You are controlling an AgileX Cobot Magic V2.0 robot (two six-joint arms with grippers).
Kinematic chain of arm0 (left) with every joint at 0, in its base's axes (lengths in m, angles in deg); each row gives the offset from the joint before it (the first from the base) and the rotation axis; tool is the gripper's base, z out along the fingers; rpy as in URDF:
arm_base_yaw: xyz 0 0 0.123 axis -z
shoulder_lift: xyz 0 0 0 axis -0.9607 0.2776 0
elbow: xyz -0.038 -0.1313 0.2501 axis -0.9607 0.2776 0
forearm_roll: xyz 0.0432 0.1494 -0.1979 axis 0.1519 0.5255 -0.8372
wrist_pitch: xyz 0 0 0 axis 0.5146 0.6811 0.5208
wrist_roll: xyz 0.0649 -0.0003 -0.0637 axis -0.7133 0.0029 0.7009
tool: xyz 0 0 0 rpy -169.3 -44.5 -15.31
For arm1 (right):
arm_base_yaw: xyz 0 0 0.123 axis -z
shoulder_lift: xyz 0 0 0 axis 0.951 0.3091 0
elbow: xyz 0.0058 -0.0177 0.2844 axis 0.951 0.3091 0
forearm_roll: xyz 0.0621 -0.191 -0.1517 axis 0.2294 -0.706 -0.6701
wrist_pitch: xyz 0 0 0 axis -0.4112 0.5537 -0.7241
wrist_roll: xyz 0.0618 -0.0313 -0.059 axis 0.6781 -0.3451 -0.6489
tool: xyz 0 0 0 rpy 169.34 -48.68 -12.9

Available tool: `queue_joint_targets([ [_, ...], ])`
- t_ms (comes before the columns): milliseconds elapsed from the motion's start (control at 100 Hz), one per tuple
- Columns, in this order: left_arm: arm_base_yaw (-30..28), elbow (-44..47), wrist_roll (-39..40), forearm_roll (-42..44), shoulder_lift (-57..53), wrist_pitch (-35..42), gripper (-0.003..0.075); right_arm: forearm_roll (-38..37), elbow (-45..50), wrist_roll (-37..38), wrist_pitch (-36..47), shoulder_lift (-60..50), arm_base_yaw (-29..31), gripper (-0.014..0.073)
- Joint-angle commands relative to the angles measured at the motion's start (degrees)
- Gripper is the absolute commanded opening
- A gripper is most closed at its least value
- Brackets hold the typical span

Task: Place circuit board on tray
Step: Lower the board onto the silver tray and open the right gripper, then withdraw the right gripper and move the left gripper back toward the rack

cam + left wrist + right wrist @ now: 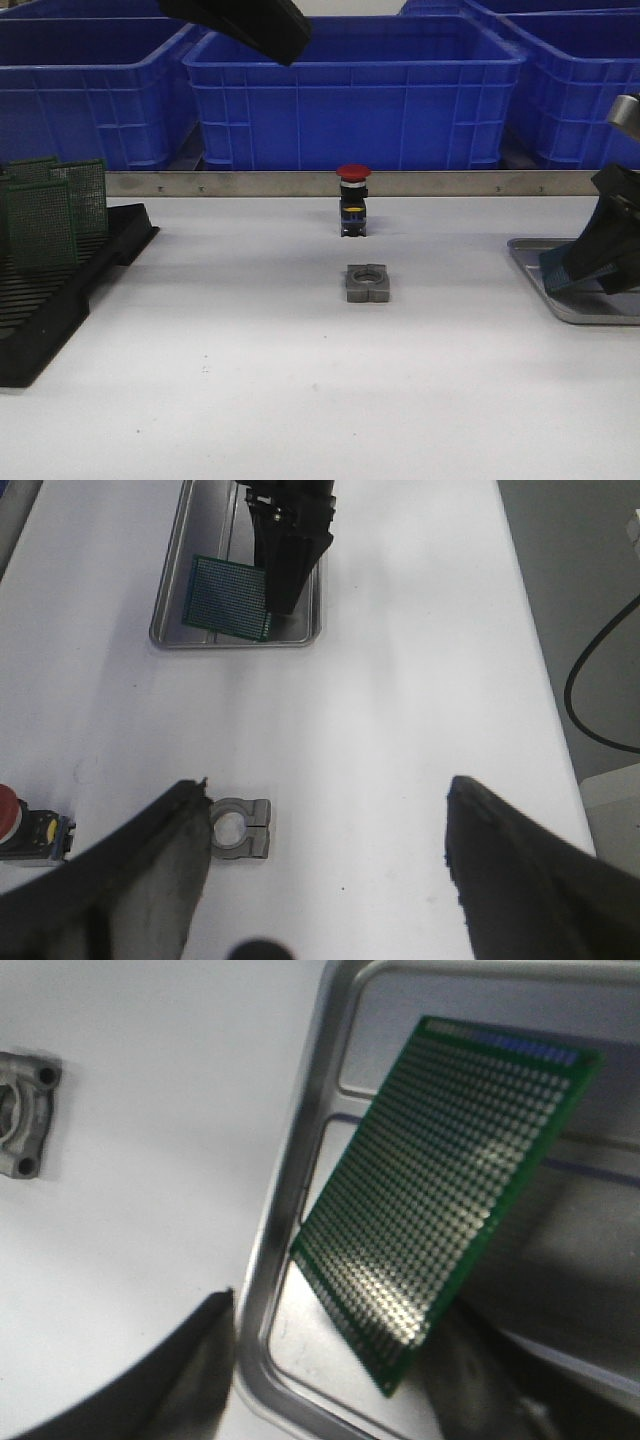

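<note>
left gripper (330, 870) hangs over the bench, jaws apart and empty. farther off, right gripper (285, 555) is opening at the circuit board (228, 598), tilted in the tray (170, 620). i'd grip it, level it, lower, then release.

A red-capped push button (353, 199) stands behind a grey metal clamp block (367, 283) on the white desk (300, 400), blue crates (355, 90) lining the back.

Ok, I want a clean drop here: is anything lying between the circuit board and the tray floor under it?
Nothing visible. The circuit board, tilted beside the opening right gripper, rests on bare ridged floor of the tray. The grey metal clamp and the red button sit on the table well outside the rim.
</note>
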Motion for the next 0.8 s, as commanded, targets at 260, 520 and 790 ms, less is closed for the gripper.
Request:
queue_joint_targets([
  [260, -0.1, -1.8, 0.5, -3.9, -2.7, -3.4, 0.0473, -6.2, -1.2, -0.4, 1.0, -11.4, 0.9, 0.042],
  [520, -0.1, -1.9, 1.2, -3.4, -2.7, -1.8, 0.0473, -6.9, 1.0, -0.4, 2.4, -24.2, 0.8, 0.0167],
  [790, -0.1, -1.9, 2.5, -3.5, -3.5, 1.7, 0.0473, -4.1, 8.3, -2.1, 7.0, -37.5, 0.5, -0.0113],
])
